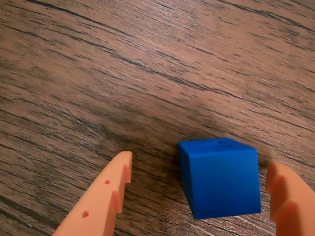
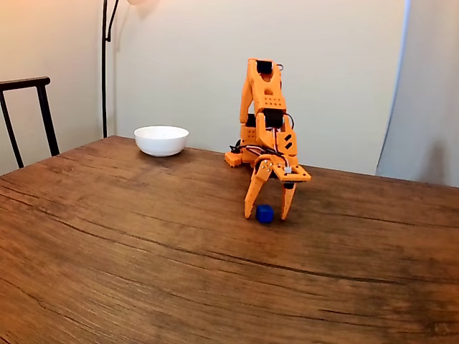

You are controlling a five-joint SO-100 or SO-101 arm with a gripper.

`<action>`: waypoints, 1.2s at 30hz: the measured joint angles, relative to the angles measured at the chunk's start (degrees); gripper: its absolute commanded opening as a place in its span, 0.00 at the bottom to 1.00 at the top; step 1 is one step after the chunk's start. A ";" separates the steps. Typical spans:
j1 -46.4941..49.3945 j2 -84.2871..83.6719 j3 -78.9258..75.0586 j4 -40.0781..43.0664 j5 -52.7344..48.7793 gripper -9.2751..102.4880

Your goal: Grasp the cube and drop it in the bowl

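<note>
The orange jaws stand spread wide with their tips down at the wooden tabletop (image 2: 143, 244), gripping nothing; the cube (image 1: 220, 177) sits on the wood between them, nearer the right-hand jaw in the wrist view, with a clear gap to the left-hand one. In the fixed view the cube (image 2: 265, 213) sits between the tips, and the white bowl (image 2: 161, 140) stands well apart, far off to the left of the jaws near the table's back edge.
</note>
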 measured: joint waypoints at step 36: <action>0.53 -0.26 -0.35 -0.18 0.00 0.15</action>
